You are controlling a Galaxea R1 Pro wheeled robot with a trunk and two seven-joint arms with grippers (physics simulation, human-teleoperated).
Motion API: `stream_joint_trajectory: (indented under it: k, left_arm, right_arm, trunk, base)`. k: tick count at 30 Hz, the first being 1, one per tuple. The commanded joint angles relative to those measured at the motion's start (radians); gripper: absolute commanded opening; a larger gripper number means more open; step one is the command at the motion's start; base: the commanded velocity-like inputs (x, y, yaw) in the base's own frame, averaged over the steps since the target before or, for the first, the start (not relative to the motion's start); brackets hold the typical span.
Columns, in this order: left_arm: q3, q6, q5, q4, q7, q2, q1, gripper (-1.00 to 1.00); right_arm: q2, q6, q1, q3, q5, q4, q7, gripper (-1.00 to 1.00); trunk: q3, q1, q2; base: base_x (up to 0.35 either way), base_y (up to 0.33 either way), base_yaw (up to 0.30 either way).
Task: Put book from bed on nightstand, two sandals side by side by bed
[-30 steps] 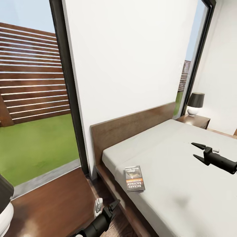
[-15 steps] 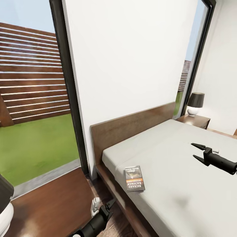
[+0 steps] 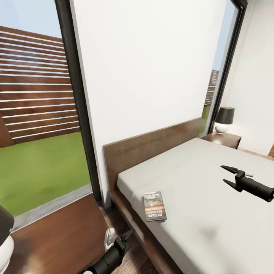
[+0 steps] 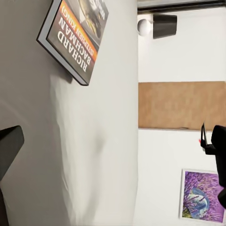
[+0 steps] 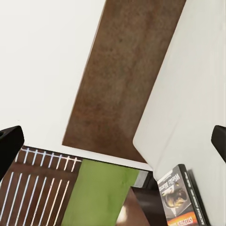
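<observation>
The book (image 3: 155, 206) lies flat near the corner of the bed's pale mattress (image 3: 198, 213), just below the dark wood headboard (image 3: 152, 146). My left gripper (image 3: 120, 238) hangs open beside the bed frame, low and left of the book. My right gripper (image 3: 228, 176) hovers open over the mattress, well to the book's right. One nightstand (image 3: 57, 236) is at the near left, another nightstand (image 3: 225, 139) stands beyond the bed. The book (image 4: 75, 33) shows in the left wrist view, and the book (image 5: 181, 200) also in the right wrist view. The sandals are out of view.
A black-shaded lamp (image 3: 224, 118) stands on the far nightstand, and another lamp's white base (image 3: 3, 247) on the near one. Tall black-framed windows (image 3: 78, 114) flank the white wall. A narrow strip of plank floor (image 3: 133, 262) runs between the near nightstand and the bed.
My left gripper has drawn back slightly to the left and lower. The head view has shifted a little. The book and my right gripper have stayed put.
</observation>
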Motion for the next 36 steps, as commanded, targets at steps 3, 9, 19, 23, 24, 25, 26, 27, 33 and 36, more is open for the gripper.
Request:
stream_joint_trajectory:
  k: [3,9,19,23,24,25,26,27,33,36]
  left_arm:
    - [0.001,0.008,0.009,0.000,0.001,0.000,0.000,1.00]
    - [0.002,0.008,0.009,0.000,0.001,0.000,0.000,1.00]
    - [0.002,0.008,0.009,0.000,0.001,0.000,0.000,1.00]
    - [0.002,0.008,0.009,0.000,0.001,0.000,0.000,1.00]
    - [0.002,0.008,0.009,0.000,0.001,0.000,0.000,1.00]
    - [0.002,0.008,0.009,0.000,0.001,0.000,0.000,1.00]
    - [0.002,0.008,0.009,0.000,0.001,0.000,0.000,1.00]
    - [0.002,0.008,0.009,0.000,0.001,0.000,0.000,1.00]
    - [0.002,0.008,0.009,0.000,0.001,0.000,0.000,1.00]
    - [0.002,0.008,0.009,0.000,0.001,0.000,0.000,1.00]
  right_arm:
    - [0.001,0.005,-0.001,-0.004,0.004,0.001,0.004,1.00]
    - [0.001,0.005,-0.001,-0.004,0.004,0.001,0.004,1.00]
    - [0.001,0.005,-0.001,-0.004,0.004,0.001,0.004,1.00]
    - [0.001,0.005,-0.001,-0.004,0.004,0.001,0.004,1.00]
    - [0.001,0.005,-0.001,-0.004,0.004,0.001,0.004,1.00]
    - [0.001,0.005,-0.001,-0.004,0.004,0.001,0.004,1.00]
    - [0.001,0.005,-0.001,-0.004,0.004,0.001,0.004,1.00]
    - [0.002,0.005,-0.001,-0.004,0.004,0.001,0.004,1.00]
    - [0.002,0.005,-0.001,-0.004,0.004,0.001,0.004,1.00]
    - [0.001,0.005,-0.001,-0.004,0.004,0.001,0.004,1.00]
  trunk:
    - [-0.001,0.000,0.000]
    - [-0.001,0.000,0.000]
    - [-0.001,0.000,0.000]
    - [-0.001,0.000,0.000]
    - [-0.001,0.000,0.000]
    - [-0.001,0.000,0.000]
    - [-0.001,0.000,0.000]
    - [-0.001,0.000,0.000]
    - [-0.001,0.000,0.000]
    - [-0.001,0.000,0.000]
  base:
    - [0.000,0.000,-0.147]
    - [0.000,0.039,-0.180]
    - [0.000,0.147,-0.167]
    - [0.000,0.178,-0.146]
    - [0.000,0.177,-0.134]
    - [0.000,0.177,-0.120]
    - [0.000,0.177,-0.100]
    - [0.000,0.178,-0.080]
    - [0.000,0.165,-0.040]
    - [0.000,0.075,-0.012]
